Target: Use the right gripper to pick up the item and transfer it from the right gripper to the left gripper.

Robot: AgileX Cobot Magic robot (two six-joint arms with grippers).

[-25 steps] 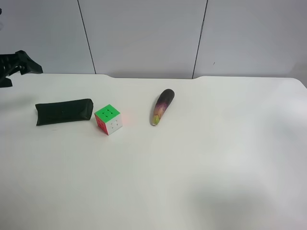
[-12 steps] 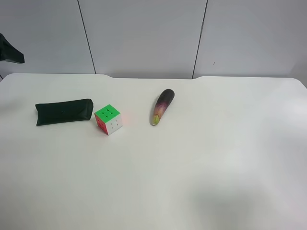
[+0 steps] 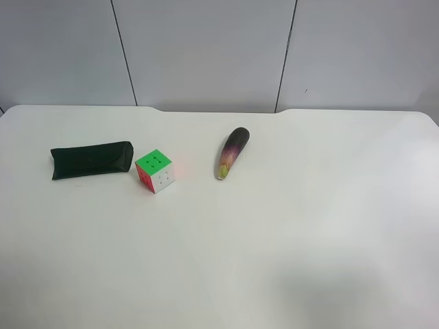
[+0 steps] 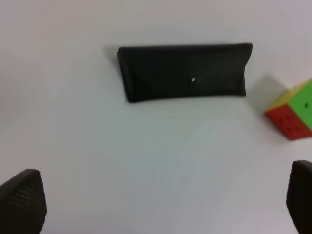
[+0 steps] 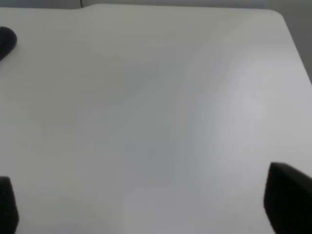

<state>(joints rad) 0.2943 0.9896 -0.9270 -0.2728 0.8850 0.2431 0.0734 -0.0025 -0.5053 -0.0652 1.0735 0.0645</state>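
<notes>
The near part of the white counter (image 3: 226, 274) is bare. Farther back, three things lie in a row, all flat on the counter.

On the left is the black soft case (image 3: 91, 159). It lies long-ways from left to right, with its flap folded shut. No claw touches it. Just to its right sits the puzzle cube (image 3: 155, 171), green on top, very near the case's right end but not touching it. Well to the right of the cube lies the purple eggplant toy (image 3: 232, 151), with its pale tip pointing to the near side.

Behind the counter stands a grey wall (image 3: 206, 51) with dark lines running down it.

No arm shows in the high view. The left wrist view looks down on the case (image 4: 184, 71), with a small shiny dot on its flap, and on a corner of the cube (image 4: 292, 113). The left claw (image 4: 165, 204) is spread wide, holding nothing. The right claw (image 5: 146, 207) is spread wide too, over bare counter, holding nothing. A dark rounded thing (image 5: 7, 41) peeks in at that view's edge.
</notes>
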